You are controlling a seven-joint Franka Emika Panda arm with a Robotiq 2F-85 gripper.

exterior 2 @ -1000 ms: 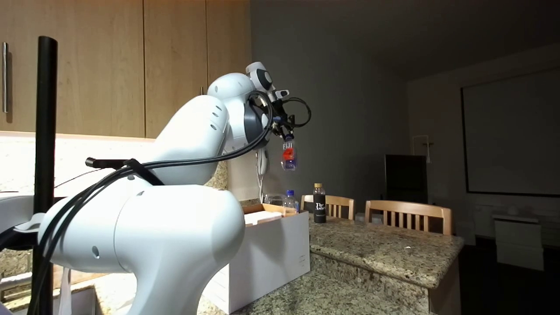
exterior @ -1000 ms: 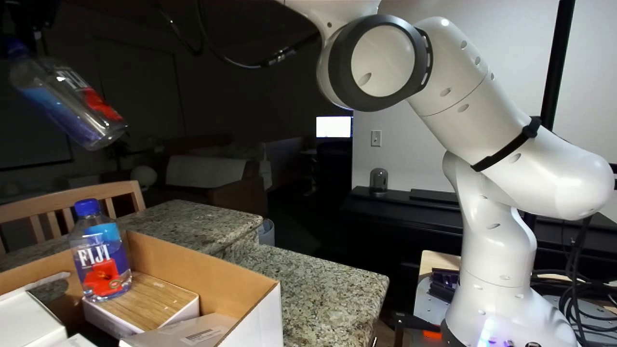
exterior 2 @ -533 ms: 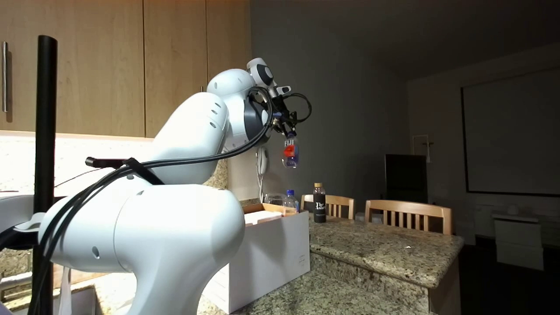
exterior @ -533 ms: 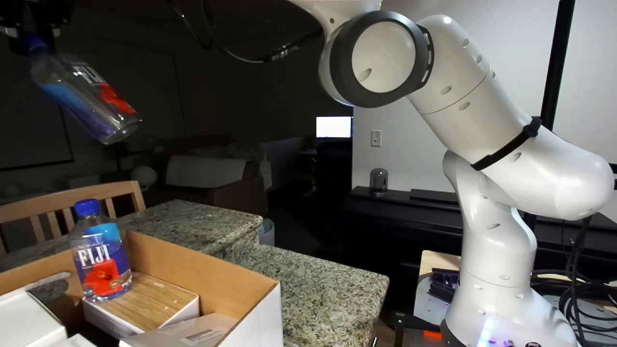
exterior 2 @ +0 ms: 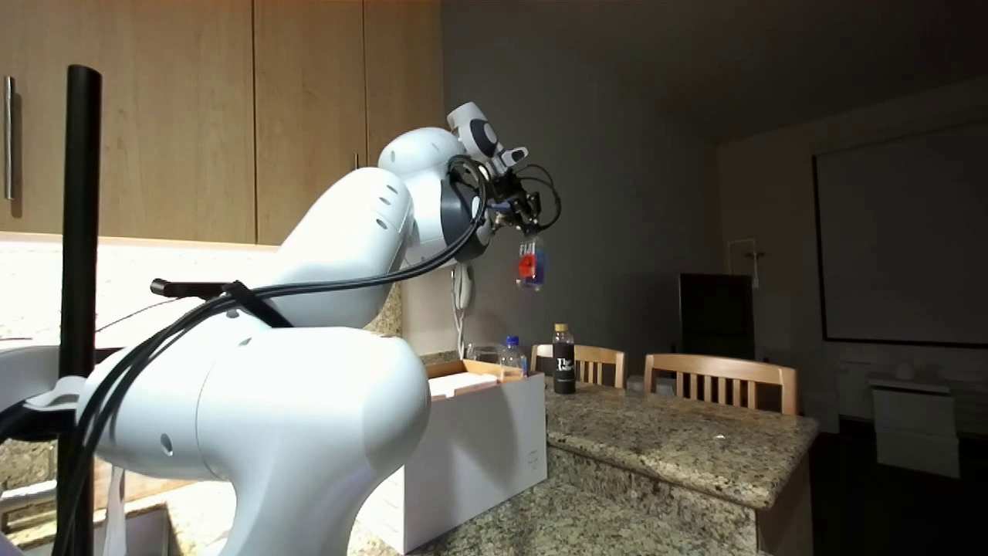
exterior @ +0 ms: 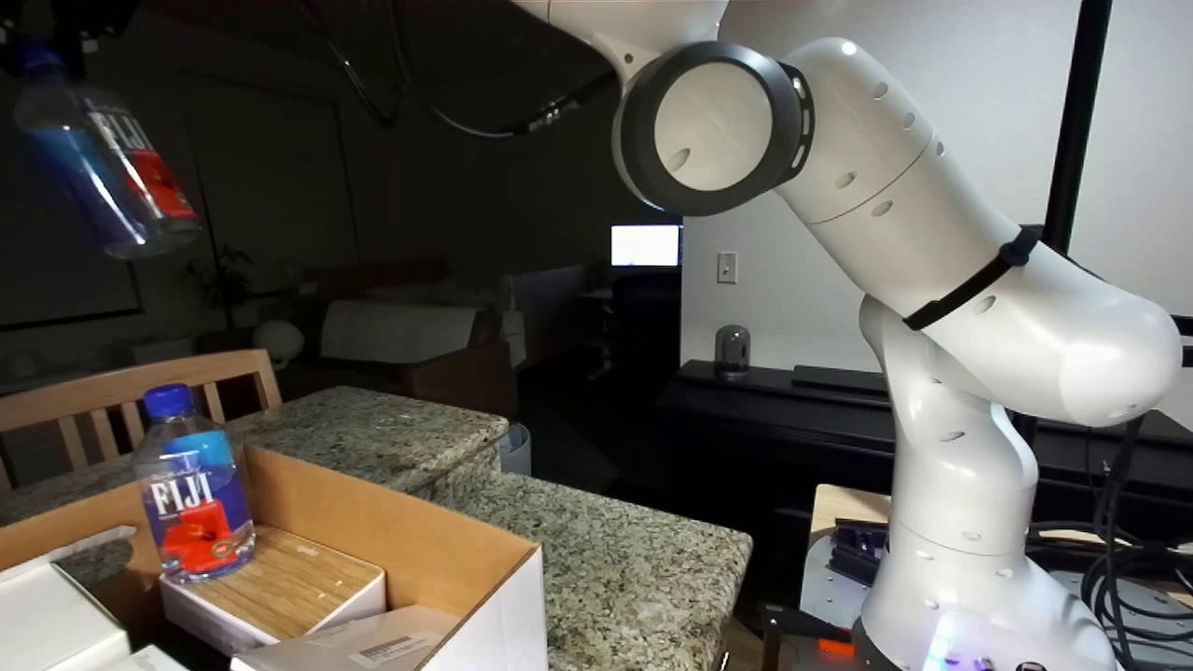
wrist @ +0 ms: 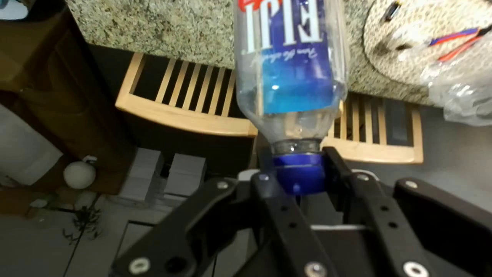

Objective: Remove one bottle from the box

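Note:
My gripper [wrist: 299,169] is shut on the blue cap of a clear FIJI bottle [wrist: 296,73]. In both exterior views this FIJI bottle [exterior: 107,168] [exterior 2: 530,264] hangs tilted in the air below the gripper [exterior 2: 532,230], well above the box. The box is a large carton with tan inner walls [exterior: 391,522] and a white outside [exterior 2: 478,455]. A second blue-capped FIJI bottle [exterior: 196,494] stands upright inside it, and its top also shows in an exterior view [exterior 2: 512,355]. No bottle with a red-orange cap is in view.
Inside the carton are a wood-topped small box [exterior: 289,578] and white boxes [exterior: 56,615]. A gold-capped dark bottle [exterior 2: 564,363] stands on the granite counter [exterior 2: 679,448]. Wooden chairs [exterior 2: 722,378] stand behind it. The wrist view shows a round mat [wrist: 407,38] with wires and plastic.
The gripper, still shut on the FIJI bottle, has moved right in an exterior view. The held bottle now hangs more upright. The box and the standing bottle have not moved.

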